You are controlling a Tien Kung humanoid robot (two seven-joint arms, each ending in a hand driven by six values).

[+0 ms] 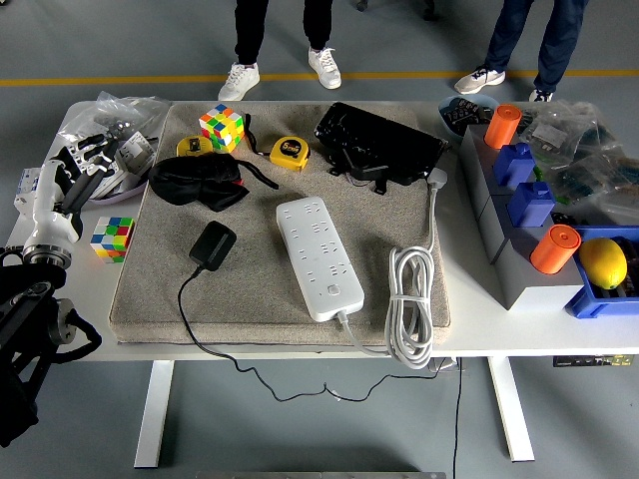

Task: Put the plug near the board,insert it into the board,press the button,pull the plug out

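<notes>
Your left hand [62, 185], fingers loosely spread and empty at frame left, has the black plug [212, 244] lower right, left of the power strip [319, 256].

No lettering can be made out anywhere. The yellow tape measure [289, 152] at about 12 o'clock on the mat carries a dark round label, but its print is too small to read. The white power strip [319, 256] shows no legible marking either.
</notes>
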